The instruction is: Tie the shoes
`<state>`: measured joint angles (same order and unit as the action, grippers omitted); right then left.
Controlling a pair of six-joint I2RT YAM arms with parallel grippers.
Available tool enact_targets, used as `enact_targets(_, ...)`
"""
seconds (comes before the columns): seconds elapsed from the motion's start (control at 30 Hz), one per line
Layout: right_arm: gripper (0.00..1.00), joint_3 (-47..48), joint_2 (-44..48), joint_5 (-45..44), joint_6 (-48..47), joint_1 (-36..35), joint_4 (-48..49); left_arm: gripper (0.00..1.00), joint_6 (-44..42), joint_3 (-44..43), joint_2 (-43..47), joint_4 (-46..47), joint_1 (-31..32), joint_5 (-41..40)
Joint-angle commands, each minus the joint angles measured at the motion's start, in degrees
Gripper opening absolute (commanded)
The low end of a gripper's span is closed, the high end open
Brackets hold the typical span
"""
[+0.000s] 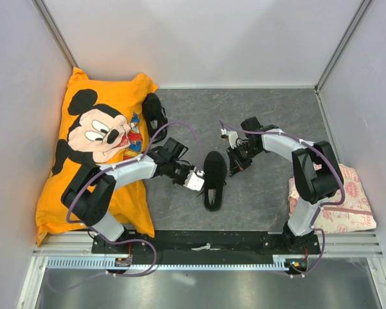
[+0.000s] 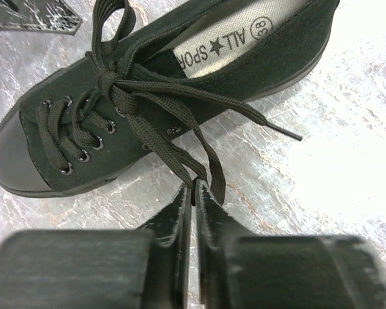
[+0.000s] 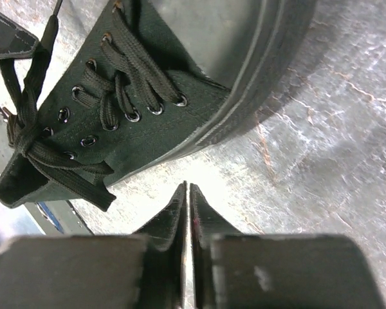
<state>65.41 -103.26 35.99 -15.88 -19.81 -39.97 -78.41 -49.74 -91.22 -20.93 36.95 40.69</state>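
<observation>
I am working over a grey mottled table [image 1: 270,116] enclosed by pale walls. An orange Mickey Mouse pillow [image 1: 83,167] is lying at 9 o'clock and a pink patterned cloth [image 1: 350,206] at 4 o'clock.

One small black canvas low-top shoe [image 1: 214,183] is lying near the centre, lengthways along the 12-to-6 line. The second black shoe [image 1: 156,112] is resting at 11 o'clock, against the pillow's edge.

The left gripper [image 2: 192,188] is sitting just beside the centre shoe at its 9 o'clock side. Its jaws are pressing together on a strand of the flat black lace [image 2: 119,96] hanging from a knot. The right gripper [image 3: 188,188] is hovering at the shoe's 2 o'clock side, jaws together and gripping nothing.

I am judging the lace to be soft, limp and light, and prone to slipping out of a shallow pinch. The shoe looks light enough to drag when the lace is pulled. I am advising a hold mid-strand, near the knot, not at the tip.
</observation>
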Motion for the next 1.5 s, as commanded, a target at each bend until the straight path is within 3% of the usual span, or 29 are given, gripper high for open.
enact_targets(0.0,0.27,3.32,1.66,1.1,-0.82,1.26,-0.11,0.29,6.14,0.25,2.27,0.89,0.05,0.1)
enact_targets(0.1,0.48,5.6,3.24,1.02,-1.52,1.79,-0.2,0.39,10.54,-0.27,3.59,1.68,0.05,-1.31)
enact_targets(0.2,0.65,8.15,5.26,0.4,-2.58,2.67,-0.46,0.54,20.8,-0.62,5.78,3.17,-0.12,-4.2)
enact_targets(0.27,0.72,9.82,6.67,0.14,-3.1,3.37,-0.55,0.62,25.83,-1.33,8.77,3.09,-1.26,-5.88)
enact_targets(0.4,0.95,12.46,9.21,-0.74,-3.02,5.3,-0.03,0.96,43.55,-5.36,13.34,0.03,-5.13,-8.51)
enact_targets(0.53,0.98,12.47,12.9,-1.53,1.28,7.77,3.57,0.99,54.31,-14.22,14.93,-7.97,-9.25,-12.38)
enact_targets(0.63,0.98,10.02,16.42,-3.28,5.15,9.79,6.3,0.99,60.55,-18.71,15.11,-14.03,-12.85,-10.73)
enact_targets(0.8,0.98,3.69,23.52,-8.45,10.67,12.25,5.6,0.99,70.74,-22.5,14.32,-19.75,-16.55,-12.3)
enact_targets(0.97,0.98,-3.96,27.85,-18.31,13.07,12.26,1.92,0.99,73.84,-19.09,14.67,-20.73,-17.09,-14.66)
enact_targets(1.23,0.98,-12.4,31.2,-16.39,11.66,12.25,1.73,0.99,77.53,-12.23,13.26,-18.72,-17.09,-24.32)
enact_targets(1.47,0.98,-11.62,31.19,-16.65,12.19,11.11,4.54,0.99,76.92,-9.77,15.8,-15.11,-17.09,-29.17)
